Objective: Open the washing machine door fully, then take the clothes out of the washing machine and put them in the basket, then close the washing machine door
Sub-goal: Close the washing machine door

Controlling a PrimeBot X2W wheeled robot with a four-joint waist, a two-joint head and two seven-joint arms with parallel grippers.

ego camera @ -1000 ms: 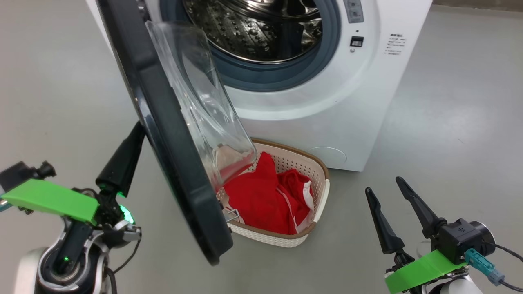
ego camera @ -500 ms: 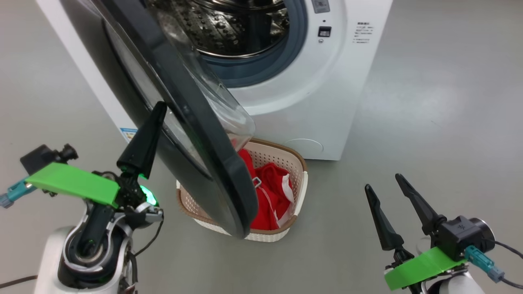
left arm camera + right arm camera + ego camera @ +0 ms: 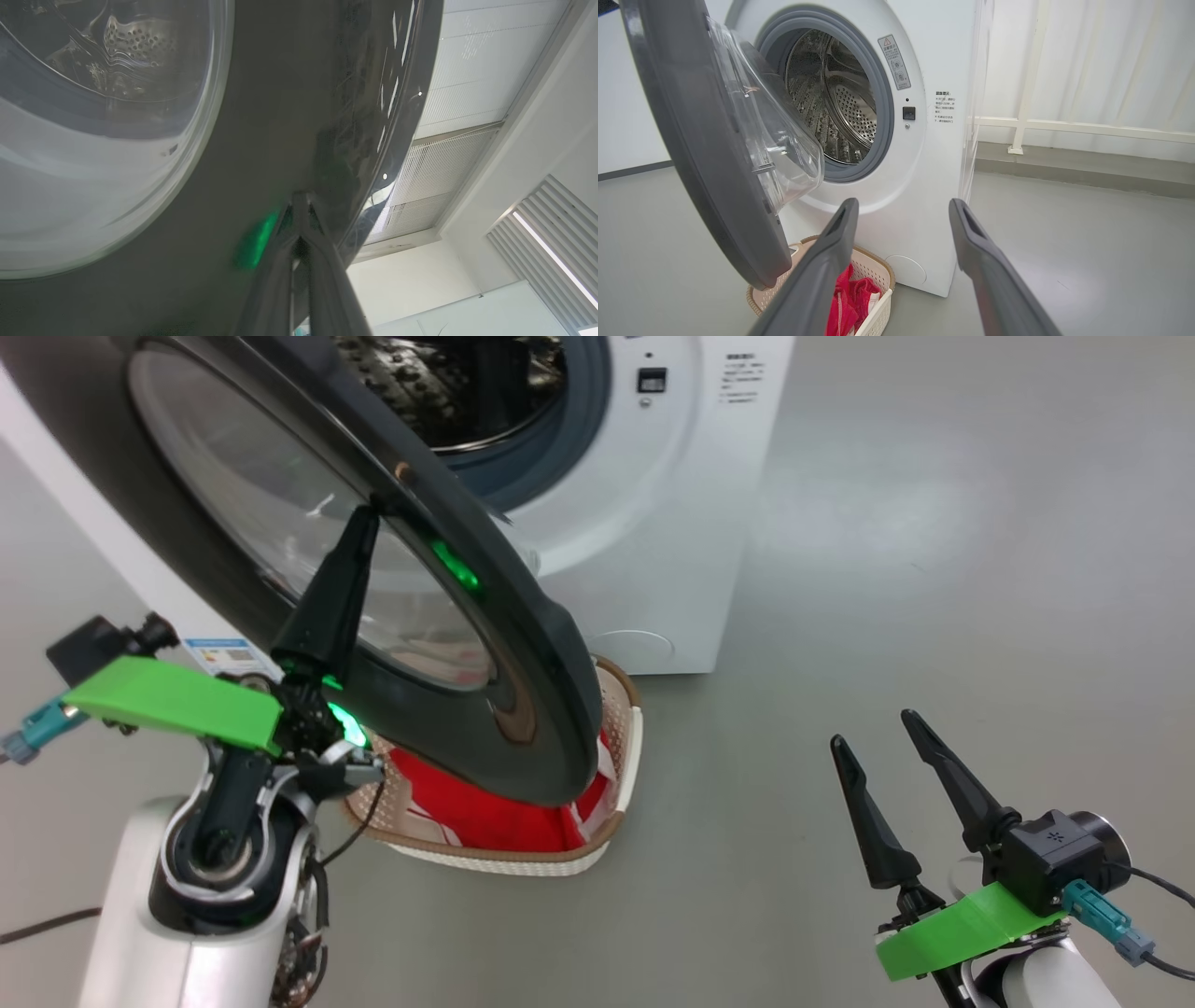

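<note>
While the left pincer has its two fingers pinched together with nothing between them, its tip is pressed against the outer face of the washing machine door, on the glossy black rim just beside the glass. That door is swung partway out and hangs over the basket, which sits on the grey floor right in front of the washing machine. The red clothes are lying in the basket. The right pincer is spread open, holding nothing, well off to the right.
</note>
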